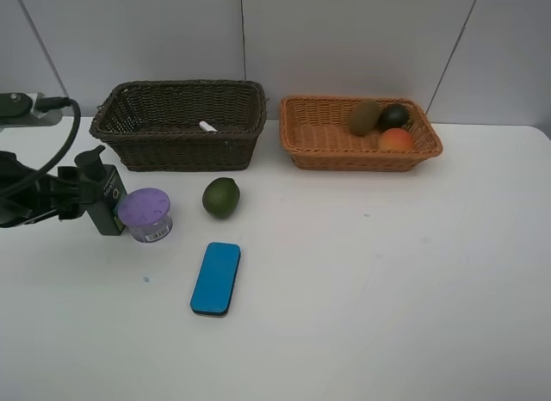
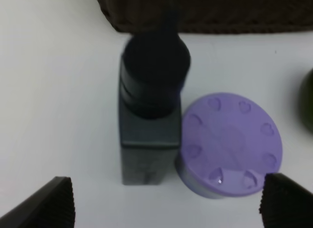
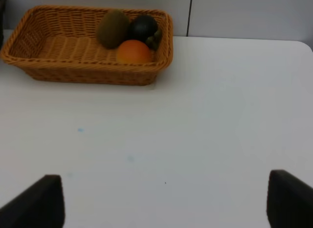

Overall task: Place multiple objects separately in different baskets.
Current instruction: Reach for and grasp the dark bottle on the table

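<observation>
Left hand (image 2: 166, 204) hovering wide open before the pump bottle (image 2: 149, 115) and purple-lidded tub (image 2: 230, 140), right hand (image 3: 164, 201) hanging open over the bench (image 3: 195, 115), facing the orange basket (image 3: 88, 74)

Marker (image 1: 207, 126) in dark brown basket (image 1: 181, 151)

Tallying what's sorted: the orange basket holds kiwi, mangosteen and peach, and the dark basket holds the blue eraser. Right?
Not quite: the dark basket holds the white marker; the blue eraser lies on the table, per the exterior high view. The rest is right.
</observation>
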`<state>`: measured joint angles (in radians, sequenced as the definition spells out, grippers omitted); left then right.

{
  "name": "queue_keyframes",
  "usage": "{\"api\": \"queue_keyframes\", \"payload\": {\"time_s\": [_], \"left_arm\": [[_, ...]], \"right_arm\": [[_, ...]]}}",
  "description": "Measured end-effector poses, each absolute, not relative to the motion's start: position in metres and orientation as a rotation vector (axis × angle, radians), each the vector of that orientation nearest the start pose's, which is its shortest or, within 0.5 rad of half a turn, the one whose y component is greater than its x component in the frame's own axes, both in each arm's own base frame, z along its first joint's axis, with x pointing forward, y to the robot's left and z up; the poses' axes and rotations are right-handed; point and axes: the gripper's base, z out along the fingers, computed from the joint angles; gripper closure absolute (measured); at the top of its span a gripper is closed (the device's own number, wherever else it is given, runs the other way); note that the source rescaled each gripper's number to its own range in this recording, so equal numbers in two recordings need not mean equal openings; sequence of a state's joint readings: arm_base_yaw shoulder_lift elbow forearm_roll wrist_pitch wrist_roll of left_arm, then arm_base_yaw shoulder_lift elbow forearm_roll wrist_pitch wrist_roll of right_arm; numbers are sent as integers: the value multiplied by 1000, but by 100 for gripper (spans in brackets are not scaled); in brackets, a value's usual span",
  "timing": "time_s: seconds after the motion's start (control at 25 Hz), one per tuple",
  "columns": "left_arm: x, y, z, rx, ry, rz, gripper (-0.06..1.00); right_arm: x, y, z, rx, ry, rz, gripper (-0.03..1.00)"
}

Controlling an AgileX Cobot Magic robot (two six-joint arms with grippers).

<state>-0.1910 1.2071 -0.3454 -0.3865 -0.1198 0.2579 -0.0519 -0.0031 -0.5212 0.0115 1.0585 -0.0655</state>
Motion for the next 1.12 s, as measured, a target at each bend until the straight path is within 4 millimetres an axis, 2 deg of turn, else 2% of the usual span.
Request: {"api": "queue_keyframes", "payload": {"time_s": [0.12, 0.28, 0.52, 0.64, 0.84, 1.12], "left_arm": [[207, -33, 194, 85, 2208, -101, -2], [229, -38, 203, 134, 2204, -91, -1], [262, -46, 198, 172, 2298, -104, 3], [272, -49, 194, 185, 2339, -110, 4], [276, -48, 189, 164, 2393, -125, 4], [273, -29, 184, 101, 2482, -101, 4]], "right_arm": [[-8, 1, 283, -14, 2018, -61, -3], [-8, 1, 283, -14, 2018, -61, -3], [-8, 1, 283, -14, 2018, -61, -3], [-8, 1, 283, -14, 2018, -61, -3], [-8, 1, 283, -14, 2018, -61, -3], [-8, 1, 283, -14, 2018, -61, -3]]}}
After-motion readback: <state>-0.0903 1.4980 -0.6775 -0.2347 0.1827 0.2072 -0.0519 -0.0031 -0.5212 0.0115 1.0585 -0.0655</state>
